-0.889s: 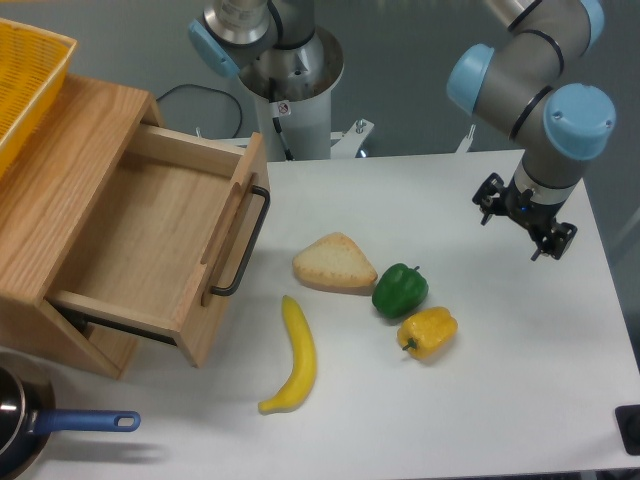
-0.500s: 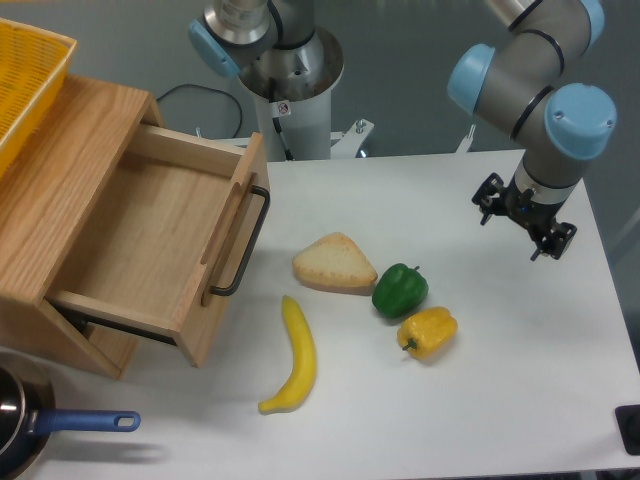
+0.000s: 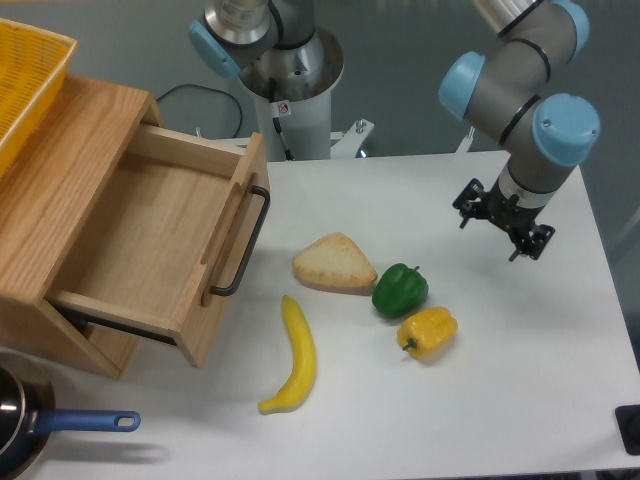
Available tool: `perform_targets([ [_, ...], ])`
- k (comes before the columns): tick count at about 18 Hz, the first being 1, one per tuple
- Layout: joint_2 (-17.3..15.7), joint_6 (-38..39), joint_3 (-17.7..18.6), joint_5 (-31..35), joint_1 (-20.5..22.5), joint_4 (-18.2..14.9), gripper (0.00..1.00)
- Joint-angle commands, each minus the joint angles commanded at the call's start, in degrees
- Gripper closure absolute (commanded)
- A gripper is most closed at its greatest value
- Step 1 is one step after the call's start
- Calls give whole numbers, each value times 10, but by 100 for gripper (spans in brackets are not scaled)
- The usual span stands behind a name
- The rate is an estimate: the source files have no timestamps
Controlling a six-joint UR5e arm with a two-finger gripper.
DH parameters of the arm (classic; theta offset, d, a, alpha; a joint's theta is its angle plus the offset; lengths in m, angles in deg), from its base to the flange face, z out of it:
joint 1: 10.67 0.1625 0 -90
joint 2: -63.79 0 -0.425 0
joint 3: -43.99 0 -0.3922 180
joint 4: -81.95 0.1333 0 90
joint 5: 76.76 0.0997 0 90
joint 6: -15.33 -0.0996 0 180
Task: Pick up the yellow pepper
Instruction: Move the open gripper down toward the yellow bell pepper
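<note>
My hand (image 3: 498,228) hangs above the tabletop (image 3: 520,400), fingers apart and holding nothing, well clear of the yellow pepper (image 3: 428,332) lying just beside the green pepper (image 3: 400,289).

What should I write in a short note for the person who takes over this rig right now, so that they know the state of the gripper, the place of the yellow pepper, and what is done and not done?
Gripper: black two-finger gripper, jaws open, holding nothing, in the air over the right part of the white table.
Small glossy yellow bell pepper: lies on the table, front right of the green bell pepper and touching or nearly touching it. The long curved yellow banana lies further left, apart from both.
Done: nothing is grasped yet.
Left: bring the gripper over the yellow pepper, go down, close on it without pushing the green one, lift.
</note>
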Motion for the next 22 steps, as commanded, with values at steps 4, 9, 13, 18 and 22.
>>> perform_targets([
  [4, 6, 65, 1, -1, -12, 1, 0],
  [9, 47, 39, -15, -16, -43, 53, 0],
  [13, 75, 3, -48, -16, -63, 60, 0],
  [18, 80, -61, -62, -17, -65, 60, 0],
  [22, 94, -96, -64, -23, -72, 61, 0],
])
